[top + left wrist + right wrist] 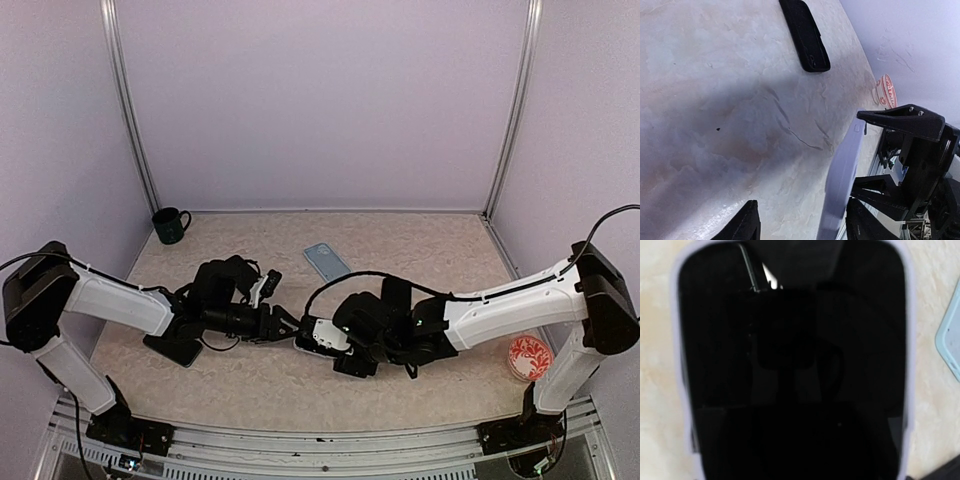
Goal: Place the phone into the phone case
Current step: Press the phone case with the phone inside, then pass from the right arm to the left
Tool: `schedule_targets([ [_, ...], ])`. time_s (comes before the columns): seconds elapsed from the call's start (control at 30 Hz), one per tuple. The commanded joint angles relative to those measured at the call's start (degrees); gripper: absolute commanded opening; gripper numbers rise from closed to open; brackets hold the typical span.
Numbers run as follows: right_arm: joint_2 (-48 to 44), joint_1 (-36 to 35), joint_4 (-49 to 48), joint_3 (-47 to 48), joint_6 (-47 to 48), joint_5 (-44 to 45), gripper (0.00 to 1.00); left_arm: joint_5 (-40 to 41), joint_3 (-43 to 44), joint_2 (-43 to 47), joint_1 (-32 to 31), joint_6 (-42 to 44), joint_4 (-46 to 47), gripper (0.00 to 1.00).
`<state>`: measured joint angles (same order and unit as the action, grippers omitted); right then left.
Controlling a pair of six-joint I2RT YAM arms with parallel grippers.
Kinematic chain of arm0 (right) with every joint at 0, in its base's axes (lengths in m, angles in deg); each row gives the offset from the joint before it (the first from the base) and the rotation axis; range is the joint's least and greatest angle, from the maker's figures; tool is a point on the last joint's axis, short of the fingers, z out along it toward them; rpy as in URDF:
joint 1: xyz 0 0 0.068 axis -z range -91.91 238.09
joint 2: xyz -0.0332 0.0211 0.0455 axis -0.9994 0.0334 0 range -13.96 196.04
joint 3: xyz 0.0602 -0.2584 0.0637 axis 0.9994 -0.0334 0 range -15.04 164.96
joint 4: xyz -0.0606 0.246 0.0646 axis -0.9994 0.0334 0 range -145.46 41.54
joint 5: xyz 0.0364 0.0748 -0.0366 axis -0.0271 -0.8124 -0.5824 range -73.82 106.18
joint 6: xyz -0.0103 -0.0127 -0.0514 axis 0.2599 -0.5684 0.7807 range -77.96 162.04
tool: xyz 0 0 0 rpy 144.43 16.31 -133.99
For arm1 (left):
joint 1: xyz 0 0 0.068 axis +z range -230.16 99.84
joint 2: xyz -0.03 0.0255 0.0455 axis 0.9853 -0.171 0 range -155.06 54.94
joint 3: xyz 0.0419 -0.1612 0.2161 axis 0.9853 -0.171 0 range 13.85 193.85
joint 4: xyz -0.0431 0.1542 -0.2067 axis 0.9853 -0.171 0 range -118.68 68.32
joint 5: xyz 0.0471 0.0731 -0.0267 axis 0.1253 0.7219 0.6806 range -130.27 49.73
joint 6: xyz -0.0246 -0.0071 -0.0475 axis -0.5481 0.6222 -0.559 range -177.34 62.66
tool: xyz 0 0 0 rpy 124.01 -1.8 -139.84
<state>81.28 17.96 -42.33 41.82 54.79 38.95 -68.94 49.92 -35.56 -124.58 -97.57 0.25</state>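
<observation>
The phone (pixel 790 370), with a dark screen and a pale lavender rim, is being held up over the middle of the desk (pixel 420 250), between the two arms. In the right wrist view its screen is facing the camera and filling almost the whole frame. The left end effector (pixel 287 324) is reaching in from the left with its fingers (pixel 742 225) spread wide. The thin lavender edge of the phone is passing between them, close to one finger and well apart from the other. The right end effector (pixel 318 338) is holding the phone from the other side.

The black phone case (pixel 805 35) is lying flat on the desk near the left arm, apart from the phone. A light-blue flat piece (pixel 327 261), phone or case I cannot tell, is lying behind the end effectors. A dark mug (pixel 170 225) is standing in the far left corner, and a red patterned bowl (pixel 529 357) is sitting near the base of the right arm.
</observation>
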Motion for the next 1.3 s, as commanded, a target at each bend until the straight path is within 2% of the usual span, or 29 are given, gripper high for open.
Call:
schedule_targets([
  [0.0, -2.9, 1.8, -3.0, 1.4, -2.7, -0.1, 0.54, 2.4, -0.9, 1.8, 2.1, -0.4, -0.4, 0.6],
  [0.33, -3.7, 6.6, -0.9, 2.0, -7.9, -0.5, 0.54, 4.7, -3.5, 5.9, 4.3, -1.4, 0.3, 0.71],
  [0.67, -4.9, 8.3, -1.9, 0.8, -9.4, -2.1, 0.53, 6.7, -5.1, 7.0, 4.7, -2.3, 0.8, 0.99],
  [0.93, -3.9, 8.3, -2.9, 1.4, -9.2, -3.2, 0.53, 11.5, -7.2, 10.9, 5.8, -3.3, 0.2, 0.99],
  [1.27, 1.6, 8.3, -3.0, 8.0, -10.4, -3.3, 0.53, 19.7, -10.2, 22.2, 9.4, -4.4, -5.7, 0.99],
])
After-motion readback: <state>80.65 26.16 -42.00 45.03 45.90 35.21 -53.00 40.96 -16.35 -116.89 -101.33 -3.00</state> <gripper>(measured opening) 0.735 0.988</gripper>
